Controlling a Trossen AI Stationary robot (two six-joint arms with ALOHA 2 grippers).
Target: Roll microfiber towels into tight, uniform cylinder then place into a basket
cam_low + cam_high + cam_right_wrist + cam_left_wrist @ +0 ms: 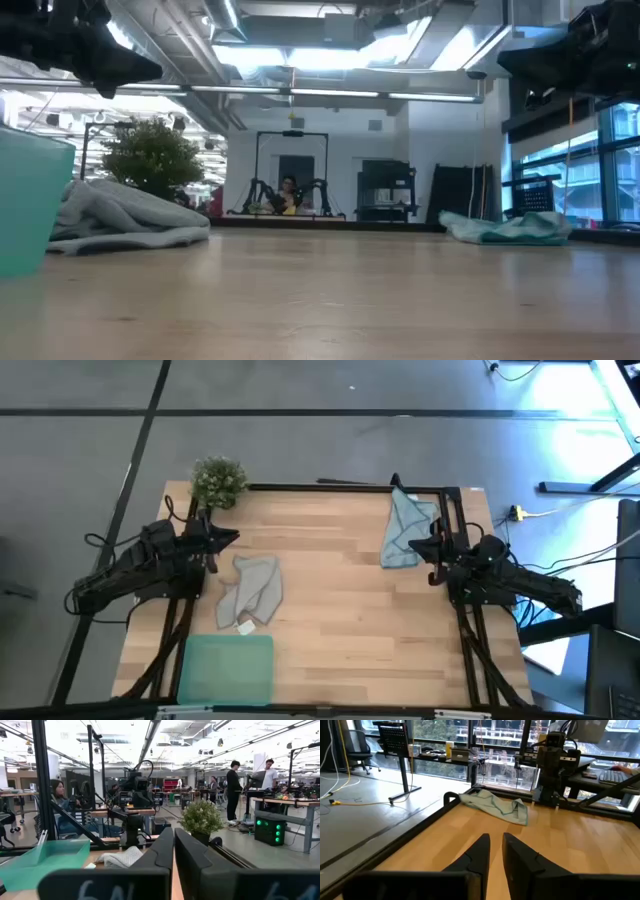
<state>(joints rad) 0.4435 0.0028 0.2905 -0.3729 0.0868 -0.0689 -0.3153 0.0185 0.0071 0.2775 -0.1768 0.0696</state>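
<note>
Nothing is rolled yet — both arms wait raised at the light wooden desk's [340, 610] sides. The left gripper [232, 539] and right gripper [414, 546] have fingers nearly closed, empty. The crumpled pale grey microfiber towel [252, 590] lies just beyond the translucent mint-green plastic basket [227, 668]; the rumpled light blue towel [408, 530] sits at the far right. Next — probably flattening one.

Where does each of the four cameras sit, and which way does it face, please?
High view: above the table, looking straight down; both arms show.
Low view: at table-top height, looking level into the room; arm parts hang at both top corners.
Left wrist view: on the left arm, facing across the table to the blue towel; left gripper slightly open.
Right wrist view: on the right arm, facing the grey towel, basket and plant; right gripper shut.
Shared: high and low views both show both towels.
</note>
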